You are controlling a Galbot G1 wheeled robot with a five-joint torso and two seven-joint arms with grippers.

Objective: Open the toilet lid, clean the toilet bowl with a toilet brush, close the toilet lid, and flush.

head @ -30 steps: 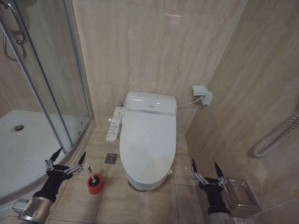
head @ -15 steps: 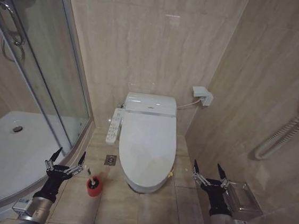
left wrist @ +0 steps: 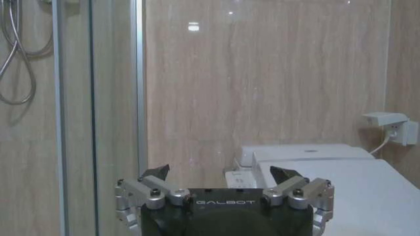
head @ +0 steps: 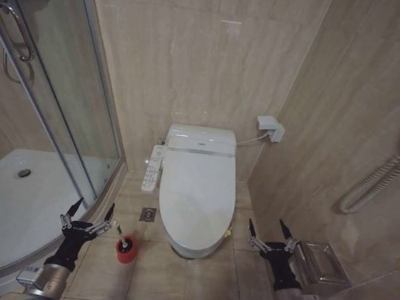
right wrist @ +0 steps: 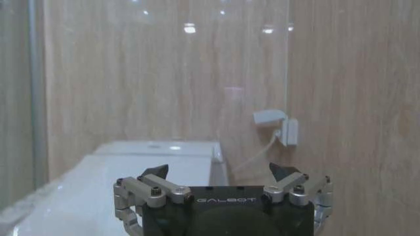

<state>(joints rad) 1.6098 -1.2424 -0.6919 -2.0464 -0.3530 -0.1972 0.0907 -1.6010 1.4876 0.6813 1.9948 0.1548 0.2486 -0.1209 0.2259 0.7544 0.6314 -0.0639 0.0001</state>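
Note:
The white toilet lid (head: 197, 189) lies shut over the toilet bowl, which is hidden beneath it. The toilet brush (head: 126, 245) stands in its round red cup on the floor tiles, just left of the toilet's front. My left gripper (head: 91, 214) is open, low and left of the red cup, apart from it. My right gripper (head: 266, 232) is open on the toilet's right side, near its front, holding nothing. From the wrists, the left gripper (left wrist: 223, 173) and the right gripper (right wrist: 220, 171) both show spread fingers, with the lid (left wrist: 357, 189) (right wrist: 125, 169) beyond them.
A curved glass shower enclosure (head: 53, 113) stands at the left. The side button panel (head: 154, 167) is on the toilet's left, a floor drain (head: 148, 214) below it. A wall socket (head: 270, 126), a coiled hose (head: 376, 179) and a metal holder (head: 320, 263) are on the right wall.
My right gripper has shifted left, closer to the toilet's front. The left gripper has stayed put, and both stay open.

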